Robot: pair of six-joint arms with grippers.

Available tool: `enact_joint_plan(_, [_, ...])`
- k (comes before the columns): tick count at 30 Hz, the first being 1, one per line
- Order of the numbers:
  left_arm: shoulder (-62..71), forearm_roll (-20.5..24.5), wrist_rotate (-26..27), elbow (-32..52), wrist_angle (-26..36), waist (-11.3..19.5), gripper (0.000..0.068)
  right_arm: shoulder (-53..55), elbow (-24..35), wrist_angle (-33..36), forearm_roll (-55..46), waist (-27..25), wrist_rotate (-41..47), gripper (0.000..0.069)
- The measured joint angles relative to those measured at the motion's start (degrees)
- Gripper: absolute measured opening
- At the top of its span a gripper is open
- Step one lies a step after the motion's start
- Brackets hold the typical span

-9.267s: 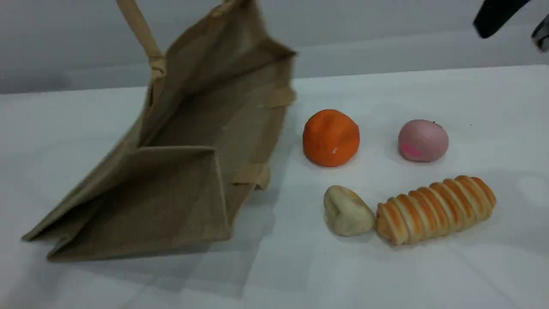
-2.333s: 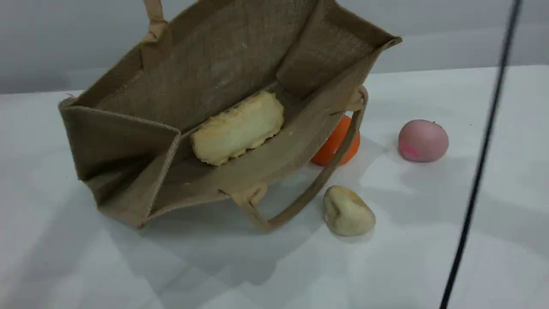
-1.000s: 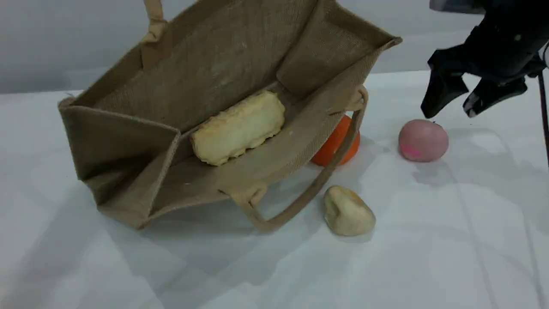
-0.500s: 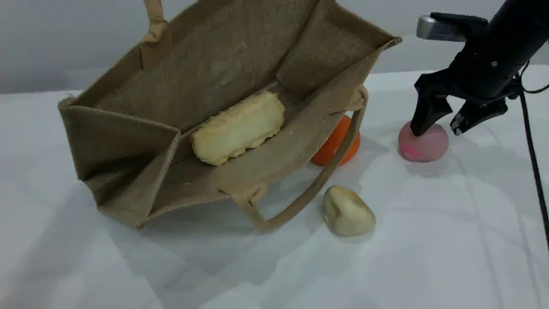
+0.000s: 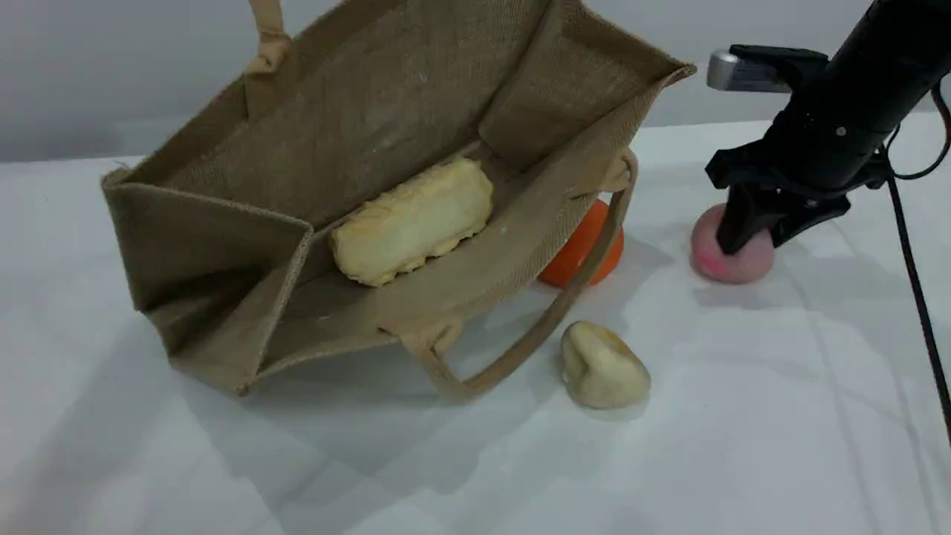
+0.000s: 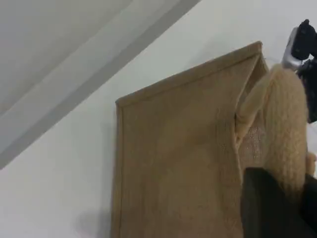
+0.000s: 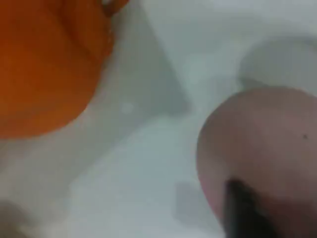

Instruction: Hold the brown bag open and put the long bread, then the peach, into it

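The brown bag (image 5: 356, 126) lies tilted with its mouth wide open toward me. One handle (image 5: 266, 33) is pulled up out of the top edge. In the left wrist view my left gripper (image 6: 277, 201) is shut on that handle (image 6: 287, 134), above the bag's side (image 6: 173, 163). The long bread (image 5: 412, 223) lies inside the bag, pale side up. The peach (image 5: 732, 253) rests on the table at the right. My right gripper (image 5: 758, 227) stands down over it, its fingers closed against the fruit's top. The right wrist view shows the peach (image 7: 262, 144) pressed against a dark fingertip (image 7: 242, 213).
An orange ball (image 5: 587, 249) sits between bag and peach, half hidden by the bag's wall; it also fills the right wrist view's left side (image 7: 44, 64). The bag's loose handle (image 5: 535, 334) loops onto the table. A pale beige lump (image 5: 603, 365) lies in front. A black cable (image 5: 917, 290) hangs at the right.
My right gripper has come down from above the peach onto it, and its jaws have closed in from wide apart. Bag and left gripper have moved, and the bread has gone from the table into the bag.
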Motion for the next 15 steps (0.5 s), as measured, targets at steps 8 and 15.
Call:
enact_joint_plan(8, [0.0, 0.0, 0.0, 0.0, 0.0, 0.0, 0.0099, -4.38, 0.12, 7.08, -6.79, -0.06, 3.37, 0.0024])
enact_joint_plan(15, [0.0, 0.0, 0.0, 0.0, 0.0, 0.0, 0.0099, -13.08, 1.35, 11.84, -12.13, -0.06, 7.28, 0.0023])
